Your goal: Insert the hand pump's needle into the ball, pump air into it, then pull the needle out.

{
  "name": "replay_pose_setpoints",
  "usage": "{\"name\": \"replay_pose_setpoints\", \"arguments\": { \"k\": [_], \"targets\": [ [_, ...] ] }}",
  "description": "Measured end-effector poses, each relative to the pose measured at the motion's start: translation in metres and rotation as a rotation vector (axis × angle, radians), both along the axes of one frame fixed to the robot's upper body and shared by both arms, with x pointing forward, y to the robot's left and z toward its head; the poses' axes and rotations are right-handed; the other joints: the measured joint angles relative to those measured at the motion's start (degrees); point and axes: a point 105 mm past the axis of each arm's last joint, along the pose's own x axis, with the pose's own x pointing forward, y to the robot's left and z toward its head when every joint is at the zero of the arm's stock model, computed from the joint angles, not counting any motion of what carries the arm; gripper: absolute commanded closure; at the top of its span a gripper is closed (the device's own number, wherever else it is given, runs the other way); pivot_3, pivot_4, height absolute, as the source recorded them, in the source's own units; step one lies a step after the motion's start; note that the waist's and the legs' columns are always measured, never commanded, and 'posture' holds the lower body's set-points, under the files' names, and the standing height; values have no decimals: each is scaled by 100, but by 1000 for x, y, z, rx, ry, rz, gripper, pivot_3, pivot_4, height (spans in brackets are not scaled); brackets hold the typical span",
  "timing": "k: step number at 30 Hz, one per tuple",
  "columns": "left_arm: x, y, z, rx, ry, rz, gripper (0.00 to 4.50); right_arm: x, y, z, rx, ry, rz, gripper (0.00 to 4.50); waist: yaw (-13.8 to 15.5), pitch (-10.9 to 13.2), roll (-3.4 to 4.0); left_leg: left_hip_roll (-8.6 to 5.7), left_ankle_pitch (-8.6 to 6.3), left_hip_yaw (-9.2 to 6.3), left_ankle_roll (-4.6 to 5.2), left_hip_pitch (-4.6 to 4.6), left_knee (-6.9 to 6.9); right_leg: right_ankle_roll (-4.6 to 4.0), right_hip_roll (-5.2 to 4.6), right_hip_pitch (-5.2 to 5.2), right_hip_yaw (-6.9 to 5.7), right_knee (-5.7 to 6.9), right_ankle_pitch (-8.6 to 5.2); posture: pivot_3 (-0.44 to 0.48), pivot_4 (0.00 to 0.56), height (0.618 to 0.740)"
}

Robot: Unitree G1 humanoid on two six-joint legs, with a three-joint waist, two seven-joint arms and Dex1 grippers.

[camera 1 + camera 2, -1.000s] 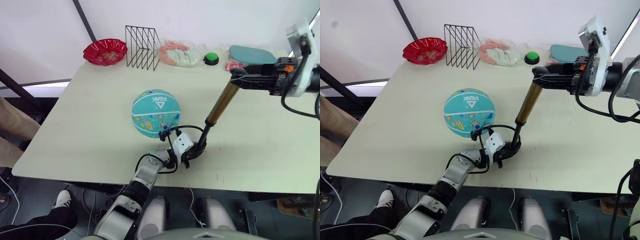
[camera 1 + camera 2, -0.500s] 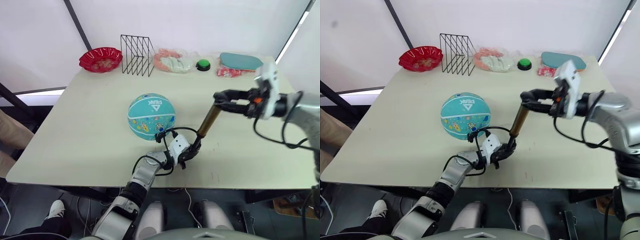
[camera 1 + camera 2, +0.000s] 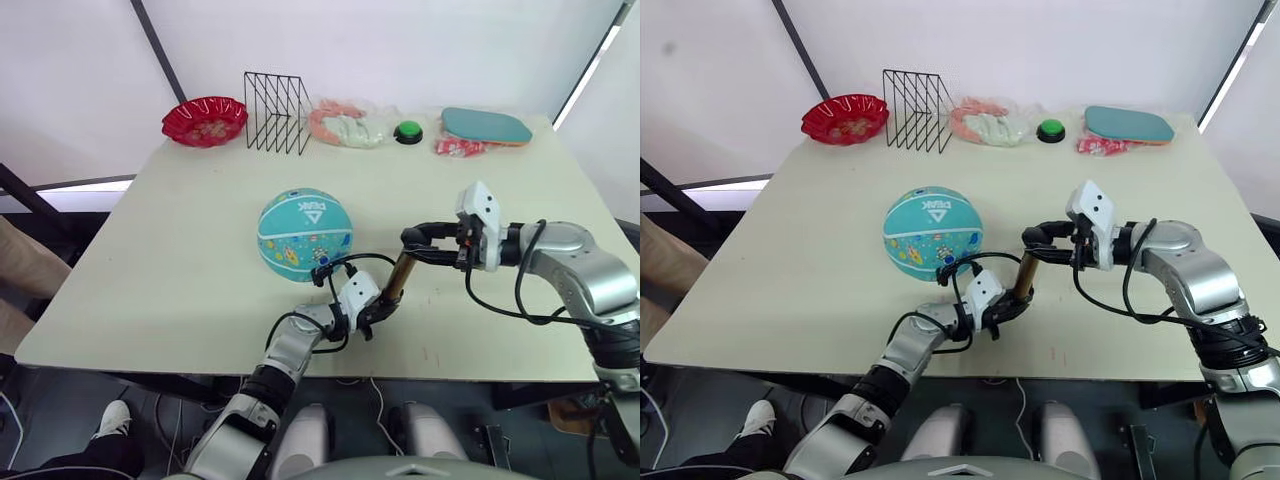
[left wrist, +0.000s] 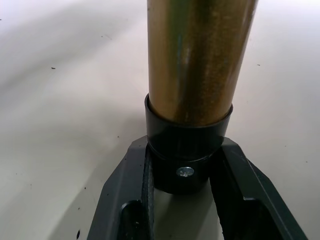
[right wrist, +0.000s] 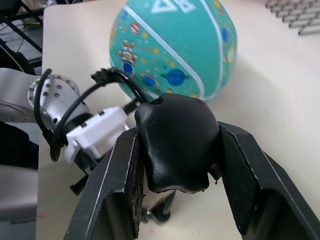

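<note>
Gold-bronze hand pump: base clamped by left gripper, T-handle clamped by right gripper; strokes are best driven straight along the barrel beside the ball.

The hand pump has a brushed gold-bronze metal barrel with fine scuffs and a dull sheen, seated in a smooth black plastic end cap fixed by a bright metal screw. Its handle is glossy black moulded plastic. The left gripper and right gripper both wear matt black plastic fingers, the right with dark textured pads. The ball is teal rubber, lightly pebbled, printed with white lines. The table looks matt, pale and faintly speckled. A thin black rubbery hose shines faintly.
</note>
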Motion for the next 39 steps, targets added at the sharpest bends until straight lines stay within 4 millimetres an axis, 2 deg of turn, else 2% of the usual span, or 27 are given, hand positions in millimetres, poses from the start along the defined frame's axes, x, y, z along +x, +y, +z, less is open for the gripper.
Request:
{"name": "replay_pose_setpoints", "arguments": {
  "k": [3,5,6,8,10,11,12,14,18,26,30,32,34,37,39],
  "targets": [
    [0,-2,3,-4,-8,-12,3458,-1,-6,6,-5,30,-19,2883,20,27,18,-6,-1,0,-1,-6,-1,4,-5,-1,0,-5,3,0,150,740],
    [0,-5,6,-13,-16,-22,3458,-1,-13,19,8,56,-38,2883,48,70,42,-12,-1,1,-1,-20,-1,11,-11,-14,2,-6,6,0,150,740],
    [0,-6,8,-21,-21,-31,3458,-2,-22,46,30,35,-52,2883,77,95,53,-17,-1,5,0,-44,0,14,-14,-39,5,-6,12,0,150,740],
    [-1,-7,9,-23,-22,-33,3458,-3,-24,55,36,25,-51,2883,100,100,50,-17,-1,0,0,-59,2,-4,-11,-50,1,-6,22,0,150,740],
    [0,-8,10,-27,-26,-38,3458,-4,-28,75,37,9,-57,2883,112,117,64,-19,0,3,0,-83,7,-6,-12,-73,3,-2,25,0,150,740],
    [-1,-8,10,-29,-26,-40,3458,-7,-31,96,55,-23,-56,2883,122,124,51,-17,0,-3,0,-90,11,-7,-9,-76,-2,0,25,0,150,740],
    [0,-8,11,-30,-27,-40,3458,-7,-32,100,53,-26,-59,2883,123,131,55,-17,0,-2,0,-95,11,-7,-10,-81,-1,1,25,0,150,740],
    [0,-7,11,-29,-27,-39,3458,-11,-37,122,75,-44,-73,2883,121,144,44,-18,0,6,0,-95,13,-6,-11,-83,3,2,25,0,150,740],
    [0,-7,10,-28,-25,-39,3458,-11,-38,128,72,-43,-86,2883,121,146,43,-17,0,6,0,-95,16,-4,-11,-83,3,3,25,0,150,740],
    [1,-7,10,-25,-22,-38,3458,-12,-38,126,69,-58,-91,2883,120,144,42,-17,0,7,0,-91,19,-4,-10,-81,4,8,25,0,150,740],
    [0,-6,7,-20,-13,-34,3458,-12,-32,113,70,-95,-70,2883,113,128,25,-13,0,7,0,-64,20,13,-6,-58,3,9,15,0,150,740],
    [1,-5,5,-14,-8,-28,3458,-9,-29,105,75,-104,-67,2883,101,124,18,-8,-1,15,1,-23,19,19,-5,-24,5,9,10,0,150,740],
    [1,-4,2,-9,-1,-23,3458,-6,-25,92,75,-104,-67,2883,89,110,1,-3,-1,14,1,6,15,-3,-2,4,5,6,-4,0,150,740],
    [1,-1,-1,1,4,-12,3458,-1,-14,60,98,-87,-57,2883,59,53,-36,6,-1,7,1,13,13,-6,5,11,0,7,-6,0,150,740],
    [1,0,-1,3,5,-5,3458,-1,-6,39,94,-71,-52,2884,20,23,-24,5,-1,11,1,15,14,-4,3,15,4,7,-5,0,150,740]
  ]
}}
